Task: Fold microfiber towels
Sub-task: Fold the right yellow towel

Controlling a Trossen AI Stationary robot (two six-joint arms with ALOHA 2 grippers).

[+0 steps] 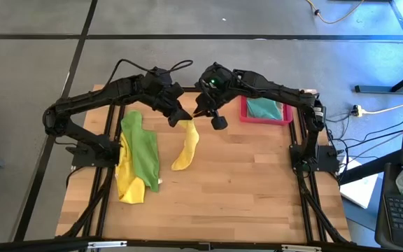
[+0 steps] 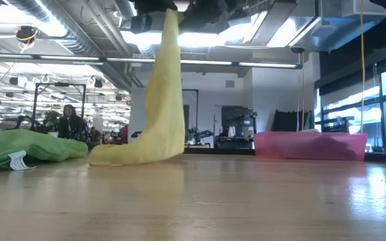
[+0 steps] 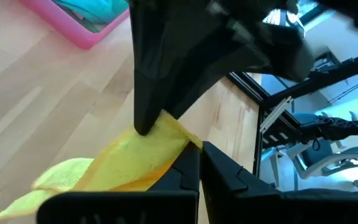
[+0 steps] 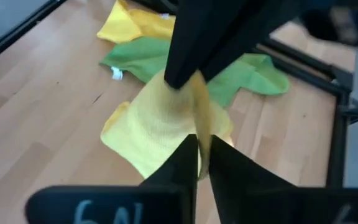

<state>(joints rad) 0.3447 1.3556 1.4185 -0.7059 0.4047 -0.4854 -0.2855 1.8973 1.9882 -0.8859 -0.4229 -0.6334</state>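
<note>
A yellow microfiber towel [image 1: 186, 147] hangs at mid-table. Both grippers are shut on its top, close together: my left gripper [image 1: 182, 119] [image 3: 201, 165] and my right gripper [image 1: 200, 110] [image 4: 202, 158]. A bright green towel [image 1: 140, 148] lies crumpled at the left, over another yellow towel [image 1: 128, 187]. A teal towel [image 1: 263, 107] lies in the pink tray [image 1: 245, 115] at the far right. My left gripper pinches the yellow towel's top edge [image 3: 166, 146] between its two fingers, slanting down from the table's left. The towel hangs below in a narrow drape, with its lower end [image 2: 133, 154] lying on the table. My right gripper pinches a fold of the same top edge [image 4: 202, 121] between its two fingers, right beside my left gripper's fingertips [image 4: 178, 78]. It comes slanting down from the table's right. The cloth falls slack below the fingers.
The pink tray [image 2: 310, 146] stands at the far right. The green towel's heap [image 2: 25, 148] takes up the left side. Bare wood [image 1: 250, 182] lies toward the near and right edges. A person [image 2: 69, 120] is far off in the room behind.
</note>
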